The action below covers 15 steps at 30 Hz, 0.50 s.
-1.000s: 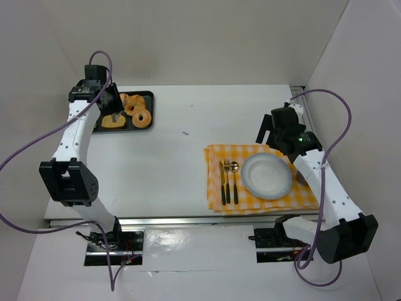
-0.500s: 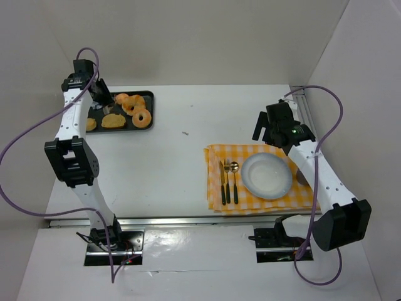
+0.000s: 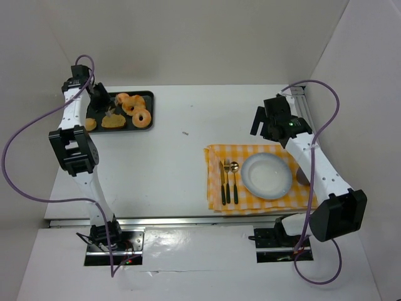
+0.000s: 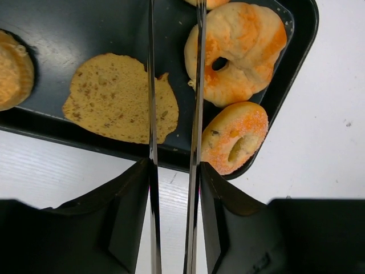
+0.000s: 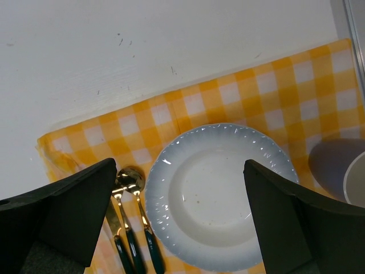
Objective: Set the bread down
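My left arm (image 3: 71,116) stretches far forward, left gripper (image 4: 174,23) pointing down, jaws narrowly apart. My right gripper (image 5: 178,165) hangs with jaws spread wide.

Bare desk (image 3: 175,150) is lying open between the tray (image 4: 68,28) at the far left and the checked cloth (image 3: 216,153) at the near right, leaving a hand free passage. On the cloth, the cutlery (image 3: 228,182) is crowding the left side of the plate (image 3: 267,176), and the right hand (image 5: 180,164) is hovering above the cloth's far edge, jaws standing apart. The left wall (image 3: 31,125) is hemming the tray in.
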Tool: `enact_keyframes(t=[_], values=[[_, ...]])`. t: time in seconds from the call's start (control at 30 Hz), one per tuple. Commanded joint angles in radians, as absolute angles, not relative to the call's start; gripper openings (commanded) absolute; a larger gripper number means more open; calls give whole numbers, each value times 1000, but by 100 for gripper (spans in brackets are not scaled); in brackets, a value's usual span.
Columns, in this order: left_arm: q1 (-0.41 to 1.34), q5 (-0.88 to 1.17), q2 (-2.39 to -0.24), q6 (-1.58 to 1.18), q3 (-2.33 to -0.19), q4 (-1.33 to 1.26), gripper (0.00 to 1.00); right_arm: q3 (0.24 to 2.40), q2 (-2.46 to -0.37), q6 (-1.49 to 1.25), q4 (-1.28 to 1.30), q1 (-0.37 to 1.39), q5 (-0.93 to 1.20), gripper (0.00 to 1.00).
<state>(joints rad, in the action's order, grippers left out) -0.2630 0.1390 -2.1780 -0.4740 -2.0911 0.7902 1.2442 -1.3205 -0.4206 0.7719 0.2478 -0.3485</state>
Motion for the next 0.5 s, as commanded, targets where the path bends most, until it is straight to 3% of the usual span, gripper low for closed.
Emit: enact_keyframes(t=[0.0,0.47], values=[[-276,222,-2201,-485,-2134,726,51,1305,-1321,-408,758,241,-348,100],[-319,337,-2211,-488,-2075,669,46,1345,-1359,-408,767,241,-318,100]])
